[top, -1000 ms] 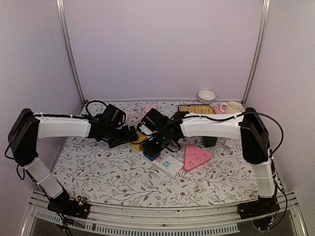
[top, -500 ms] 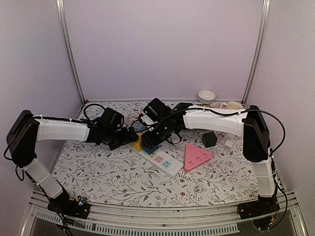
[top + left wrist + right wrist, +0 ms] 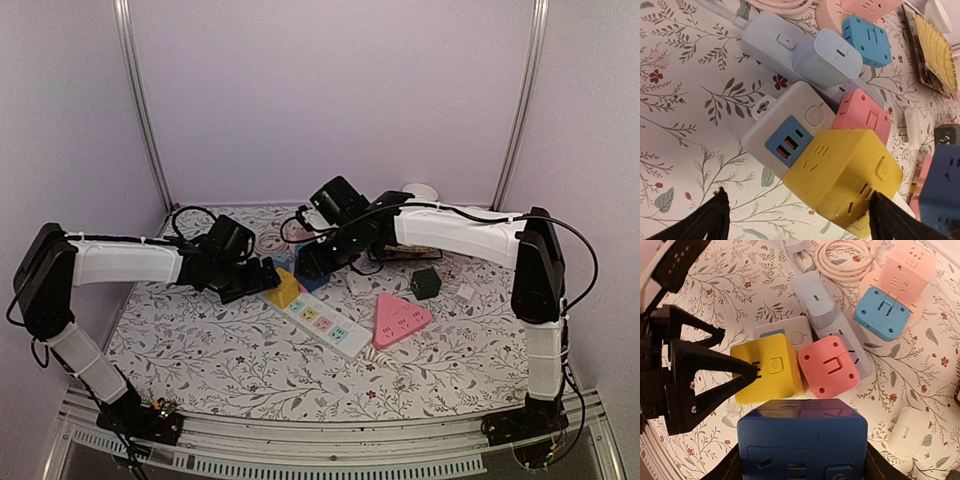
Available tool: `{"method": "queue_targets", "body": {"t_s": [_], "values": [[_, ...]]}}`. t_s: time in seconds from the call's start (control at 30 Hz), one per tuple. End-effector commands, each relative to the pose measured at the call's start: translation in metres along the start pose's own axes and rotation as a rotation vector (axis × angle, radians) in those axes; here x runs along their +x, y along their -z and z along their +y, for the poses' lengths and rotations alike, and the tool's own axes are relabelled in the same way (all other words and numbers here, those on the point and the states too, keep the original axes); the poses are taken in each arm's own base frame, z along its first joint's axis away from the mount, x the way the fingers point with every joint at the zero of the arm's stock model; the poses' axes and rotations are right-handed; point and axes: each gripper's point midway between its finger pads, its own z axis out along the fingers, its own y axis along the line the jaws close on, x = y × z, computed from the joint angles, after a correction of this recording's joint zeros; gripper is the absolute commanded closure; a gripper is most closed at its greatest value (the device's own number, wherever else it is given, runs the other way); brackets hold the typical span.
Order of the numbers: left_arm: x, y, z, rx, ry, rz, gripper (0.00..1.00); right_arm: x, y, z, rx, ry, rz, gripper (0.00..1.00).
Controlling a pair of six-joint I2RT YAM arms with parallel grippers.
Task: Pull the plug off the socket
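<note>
My right gripper (image 3: 312, 262) is shut on a dark blue cube plug (image 3: 802, 440) and holds it in the air, clear of the white power strip (image 3: 325, 325). The blue cube also shows at the right edge of the left wrist view (image 3: 940, 185). My left gripper (image 3: 262, 278) is open at the strip's far left end, its jaws wide either side of a yellow cube plug (image 3: 845, 175). One fingertip (image 3: 752, 371) touches the yellow cube's side; the other stands apart over the table. The yellow cube sits on the strip beside its USB panel (image 3: 787, 142).
A pink plug (image 3: 829, 365) and a pale blue strip (image 3: 815, 297) lie just behind the yellow cube. Further back are a light blue cube (image 3: 882, 310), a pink cube (image 3: 907, 265) and a coiled cable (image 3: 845, 255). A pink triangular strip (image 3: 400, 318) and a black cube (image 3: 425, 282) lie to the right.
My right gripper has lifted the dark blue cube up off the white strip and carried it back and up. The left gripper has stayed by the yellow cube.
</note>
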Motion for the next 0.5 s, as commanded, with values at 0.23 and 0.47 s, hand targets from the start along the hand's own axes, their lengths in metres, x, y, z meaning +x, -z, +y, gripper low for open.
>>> {"method": "queue_targets", "body": {"t_s": [0.23,0.47], "values": [[0.004,0.013,-0.020,-0.040,-0.132,0.043,0.03,-0.005,0.071,-0.099,0.044,-0.301,-0.162,0.73],[-0.008,0.019,-0.035,-0.014,-0.153,0.018,0.03,0.058,0.114,-0.178,0.117,-0.550,-0.206,0.73]]}}
